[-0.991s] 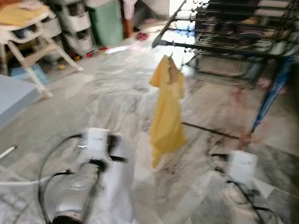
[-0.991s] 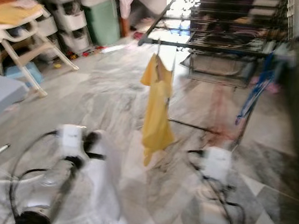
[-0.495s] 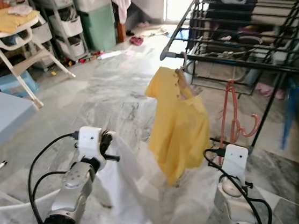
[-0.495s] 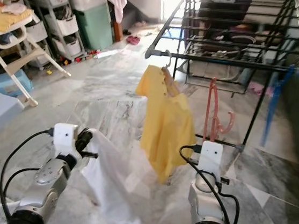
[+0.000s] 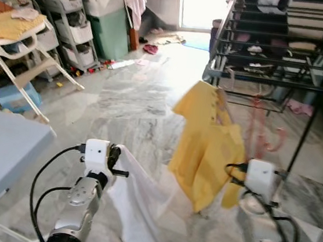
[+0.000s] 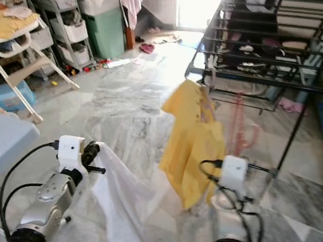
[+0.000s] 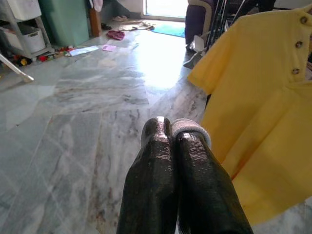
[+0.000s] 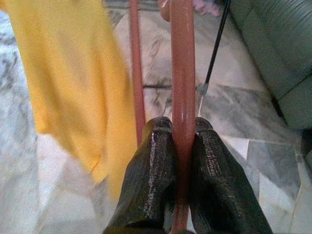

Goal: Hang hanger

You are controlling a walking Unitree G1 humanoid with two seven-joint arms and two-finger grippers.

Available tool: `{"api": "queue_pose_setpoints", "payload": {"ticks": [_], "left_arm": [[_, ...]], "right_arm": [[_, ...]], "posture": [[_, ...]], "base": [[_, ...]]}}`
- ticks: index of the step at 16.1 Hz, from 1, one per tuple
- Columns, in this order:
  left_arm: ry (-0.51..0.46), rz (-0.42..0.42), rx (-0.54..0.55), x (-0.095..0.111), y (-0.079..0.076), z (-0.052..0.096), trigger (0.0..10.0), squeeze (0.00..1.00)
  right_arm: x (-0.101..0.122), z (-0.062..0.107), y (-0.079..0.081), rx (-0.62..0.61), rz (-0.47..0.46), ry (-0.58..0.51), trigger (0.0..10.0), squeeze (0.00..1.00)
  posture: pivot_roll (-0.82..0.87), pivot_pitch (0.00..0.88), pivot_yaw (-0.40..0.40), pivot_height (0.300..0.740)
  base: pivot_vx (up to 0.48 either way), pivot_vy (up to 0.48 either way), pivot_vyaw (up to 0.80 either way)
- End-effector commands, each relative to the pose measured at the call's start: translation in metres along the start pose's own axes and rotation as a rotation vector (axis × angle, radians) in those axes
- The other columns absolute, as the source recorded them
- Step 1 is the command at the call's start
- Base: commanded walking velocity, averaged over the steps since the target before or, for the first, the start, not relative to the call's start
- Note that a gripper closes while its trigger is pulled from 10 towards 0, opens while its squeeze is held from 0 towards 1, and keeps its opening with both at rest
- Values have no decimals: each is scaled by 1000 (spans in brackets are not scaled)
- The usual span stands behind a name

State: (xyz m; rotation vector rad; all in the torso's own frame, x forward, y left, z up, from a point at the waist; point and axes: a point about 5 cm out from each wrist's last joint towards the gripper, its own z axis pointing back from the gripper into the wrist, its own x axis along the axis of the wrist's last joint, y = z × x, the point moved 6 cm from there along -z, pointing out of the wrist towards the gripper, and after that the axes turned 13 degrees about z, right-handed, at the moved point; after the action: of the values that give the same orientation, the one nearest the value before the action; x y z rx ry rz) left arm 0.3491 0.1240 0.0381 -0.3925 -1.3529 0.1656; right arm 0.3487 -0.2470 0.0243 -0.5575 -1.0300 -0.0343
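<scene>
R gripper (image 8: pixel 179 134) clenched on pink hanger (image 8: pixel 183 73), yellow shirt (image 5: pixel 205 146) center frame, drying rack (image 5: pixel 271 81) upper right. L gripper (image 7: pixel 173 134) pinching white cloth (image 5: pixel 134 205), lower left.

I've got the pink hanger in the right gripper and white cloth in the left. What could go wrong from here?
1. The yellow shirt hangs right beside the right gripper and its pink hanger, so lifting toward the drying rack may snag it.
2. The white cloth held by the left gripper drapes low; it may drag on the floor.
</scene>
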Motion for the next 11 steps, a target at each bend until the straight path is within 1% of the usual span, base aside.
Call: {"api": "queue_pose_setpoints", "payload": {"ticks": [1,3,4,5,7,11], "left_arm": [[-19,-22,-10,7,-5,-4,10000,0],[-17,-4,4,6,-4,-4,10000,0],[-17,-11,-15,6,-8,-4,10000,0],[-18,-17,-29,6,-11,-4,10000,0],[-21,-12,-31,6,-12,-4,10000,0],[-20,-12,-29,7,-11,-4,10000,0]], "right_arm": [[4,-5,-6,-6,-13,6,10000,0],[10,-10,-17,-28,-4,4,10000,0],[11,-12,-21,-33,-4,1,10000,0],[10,-12,-20,-31,1,2,10000,0],[9,-11,-17,-24,3,7,10000,0],[11,-11,-14,-14,2,6,10000,0]], "posture": [[-154,0,108,740],[-157,0,107,740],[-156,0,106,740],[-155,0,105,740],[-154,0,104,740],[-157,0,103,740]], "base": [[274,0,0],[0,0,0],[0,0,0],[0,0,0],[0,0,0],[0,-317,0]]}}
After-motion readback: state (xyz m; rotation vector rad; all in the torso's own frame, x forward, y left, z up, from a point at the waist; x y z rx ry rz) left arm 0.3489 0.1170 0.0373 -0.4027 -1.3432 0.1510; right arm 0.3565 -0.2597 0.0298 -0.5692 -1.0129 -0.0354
